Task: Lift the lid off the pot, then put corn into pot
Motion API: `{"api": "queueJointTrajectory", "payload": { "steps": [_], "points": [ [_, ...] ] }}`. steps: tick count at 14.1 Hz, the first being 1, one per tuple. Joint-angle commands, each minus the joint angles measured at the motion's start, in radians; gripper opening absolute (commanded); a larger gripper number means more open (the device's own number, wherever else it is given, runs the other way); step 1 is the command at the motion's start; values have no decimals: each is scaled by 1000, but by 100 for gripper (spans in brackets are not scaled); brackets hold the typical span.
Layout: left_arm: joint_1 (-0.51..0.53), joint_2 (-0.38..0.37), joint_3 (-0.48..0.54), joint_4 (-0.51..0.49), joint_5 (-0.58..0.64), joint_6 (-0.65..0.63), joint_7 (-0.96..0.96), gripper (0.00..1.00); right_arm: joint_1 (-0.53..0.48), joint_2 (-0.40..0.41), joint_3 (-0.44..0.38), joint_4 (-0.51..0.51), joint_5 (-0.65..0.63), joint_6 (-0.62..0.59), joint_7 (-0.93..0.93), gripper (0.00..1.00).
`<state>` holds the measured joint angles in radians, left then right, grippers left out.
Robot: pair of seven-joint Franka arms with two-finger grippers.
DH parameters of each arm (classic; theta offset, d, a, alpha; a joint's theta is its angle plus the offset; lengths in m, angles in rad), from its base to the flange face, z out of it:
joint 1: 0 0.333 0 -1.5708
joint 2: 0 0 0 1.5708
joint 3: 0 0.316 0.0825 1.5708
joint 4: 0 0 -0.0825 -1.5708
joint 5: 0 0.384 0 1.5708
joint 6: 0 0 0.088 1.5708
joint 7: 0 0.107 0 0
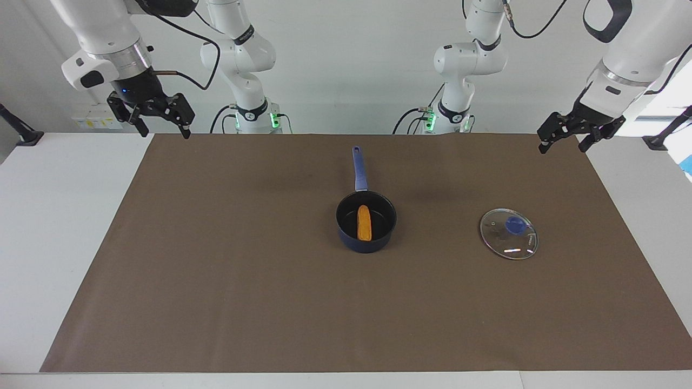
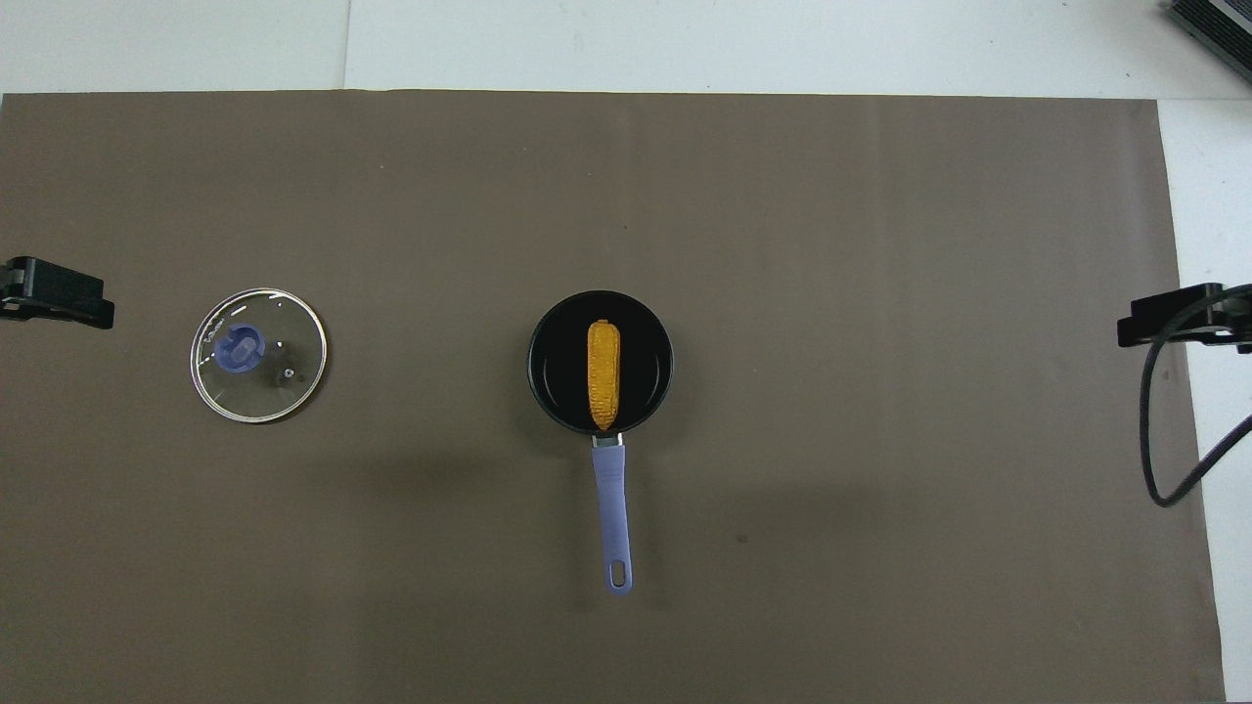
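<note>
The pot (image 1: 366,220) sat near the middle of the brown mat (image 1: 243,281) covering the tabletop (image 1: 59,227), its long blue handle pointing toward the robots. The corn (image 1: 364,222) lay inside the pot, lengthwise in line with the handle, resting on the black bottom. The lid (image 1: 508,233) lay flat on the mat beside the pot, toward the left arm's end of the tabletop, well apart from the pot, its blue knob facing up. The left hand (image 1: 566,139) hung in the air over the mat's side edge at the left arm's end, its fingers spread and holding nothing; the lid lay well apart from it, and the pot farther off again. The right hand (image 1: 165,129) hung raised over the mat's side edge at the right arm's end, fingers likewise spread and empty, well apart from the pot and corn. In the overhead view only the tips of the left hand (image 2: 59,293) and the right hand (image 2: 1174,318) showed at the edges, a black cable (image 2: 1159,430) looping below the right one.
</note>
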<state>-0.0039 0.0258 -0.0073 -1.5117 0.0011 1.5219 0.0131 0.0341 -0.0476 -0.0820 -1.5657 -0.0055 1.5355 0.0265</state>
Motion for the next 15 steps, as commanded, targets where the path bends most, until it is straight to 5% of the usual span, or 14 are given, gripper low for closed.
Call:
{"api": "queueJointTrajectory", "payload": {
  "steps": [1, 15],
  "points": [
    [5, -12, -3, -4, 8, -12, -9, 100, 1, -17, 1, -5, -7, 8, -20, 100],
    [5, -12, -3, -4, 8, -12, -9, 100, 0, -17, 1, -7, 4, 6, -25, 100]
  ]
}}
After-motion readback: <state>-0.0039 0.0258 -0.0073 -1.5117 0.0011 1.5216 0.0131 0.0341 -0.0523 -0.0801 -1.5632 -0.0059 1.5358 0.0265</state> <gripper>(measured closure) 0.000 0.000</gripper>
